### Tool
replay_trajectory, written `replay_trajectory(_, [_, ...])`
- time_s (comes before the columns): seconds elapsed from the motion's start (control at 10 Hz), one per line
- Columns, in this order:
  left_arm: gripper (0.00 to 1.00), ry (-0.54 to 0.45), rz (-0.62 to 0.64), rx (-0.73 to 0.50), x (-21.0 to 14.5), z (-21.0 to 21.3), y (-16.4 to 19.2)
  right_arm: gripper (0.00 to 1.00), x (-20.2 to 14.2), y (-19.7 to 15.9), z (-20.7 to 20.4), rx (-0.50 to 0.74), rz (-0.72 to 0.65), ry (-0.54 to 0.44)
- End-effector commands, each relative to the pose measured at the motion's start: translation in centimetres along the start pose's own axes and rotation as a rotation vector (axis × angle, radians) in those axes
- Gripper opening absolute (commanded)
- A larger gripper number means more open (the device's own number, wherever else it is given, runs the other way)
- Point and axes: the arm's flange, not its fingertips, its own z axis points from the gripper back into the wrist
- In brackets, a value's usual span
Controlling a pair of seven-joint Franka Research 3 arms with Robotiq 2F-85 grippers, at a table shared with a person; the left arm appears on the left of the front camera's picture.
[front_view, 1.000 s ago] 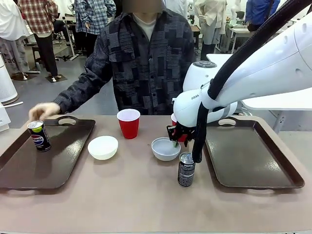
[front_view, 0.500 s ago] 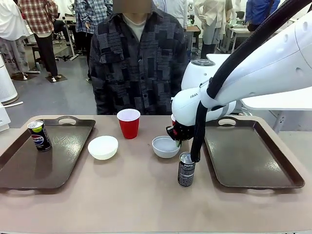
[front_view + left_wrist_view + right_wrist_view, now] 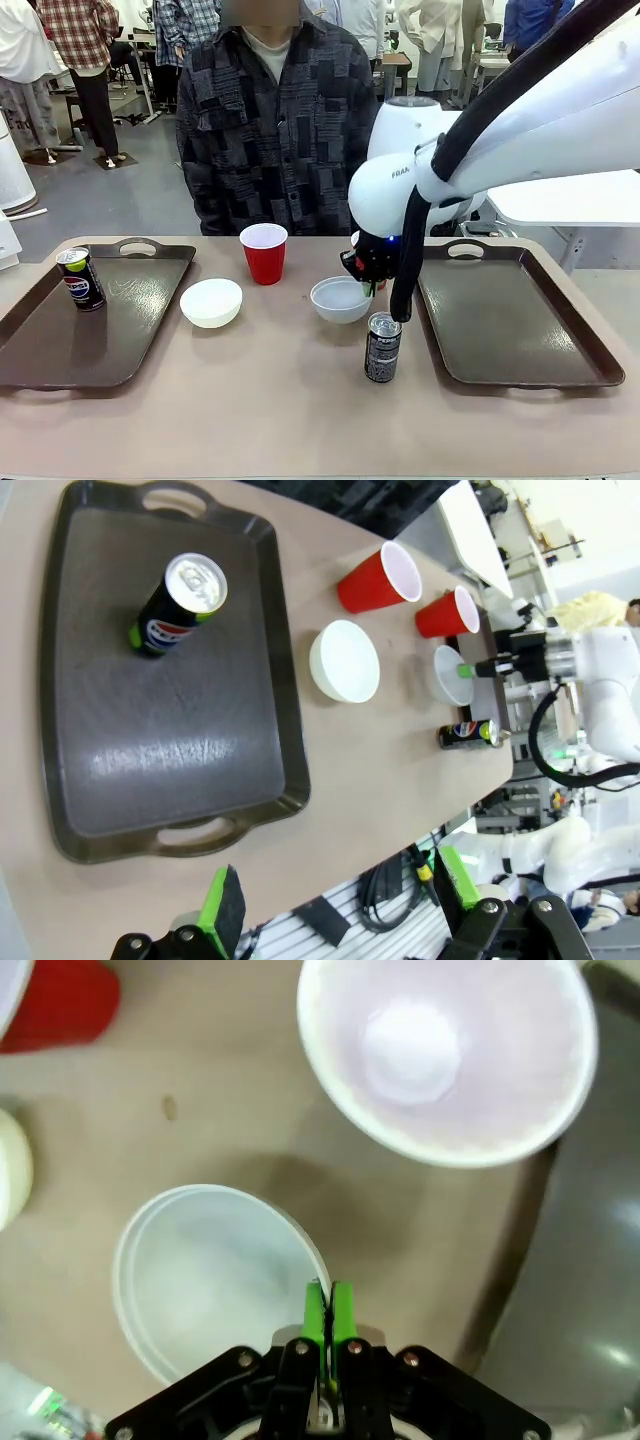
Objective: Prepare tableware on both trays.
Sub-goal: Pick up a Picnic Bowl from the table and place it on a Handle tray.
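My right gripper (image 3: pixel 326 1322) clamps the bowl (image 3: pixel 215 1280) rim at four o'clock (thin wall, jaws nearly touching), presumably bound for the three-o'clock tray (image 3: pixel 520 310).

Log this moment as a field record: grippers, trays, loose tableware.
left gripper: open, holding nothing
right gripper: shut on the rim of a bowl
left tray: black can upright on it
right tray: black can on table beside it
on table: other bowl, red cup, second red cup

Right tray (image 3: pixel 520 320) lies open; black can (image 3: pixel 382 347) and right arm (image 3: pixel 545 140) crowd its left rim.
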Motion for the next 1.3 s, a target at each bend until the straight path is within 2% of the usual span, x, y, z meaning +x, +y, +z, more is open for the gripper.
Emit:
replay_trajectory(0.0, [1.00, -0.006, -0.002, -0.004, 0.0, 0.1, 0.1, 0.00, -1.5, -0.2, 4.3, 0.021, -0.012, -0.010])
replay_trajectory(0.2, [1.00, -0.006, -0.002, -0.004, 0.0, 0.1, 0.1, 0.00, -2.0, -1.7, 8.2, 0.023, -0.039, -0.051])
replay_trajectory(0.4, [1.00, -0.006, -0.002, -0.004, 0.0, 0.1, 0.1, 0.00, -2.4, -4.9, 10.2, 0.030, -0.057, -0.020])
replay_trajectory(0.8, [1.00, -0.006, -0.002, -0.004, 0.0, 0.1, 0.1, 0.00, -4.4, -12.7, 10.4, 0.025, -0.097, -0.010])
replay_trajectory(1.2, [1.00, -0.006, -0.002, -0.004, 0.0, 0.1, 0.1, 0.00, -6.5, -20.9, 9.3, 0.044, -0.044, -0.014])
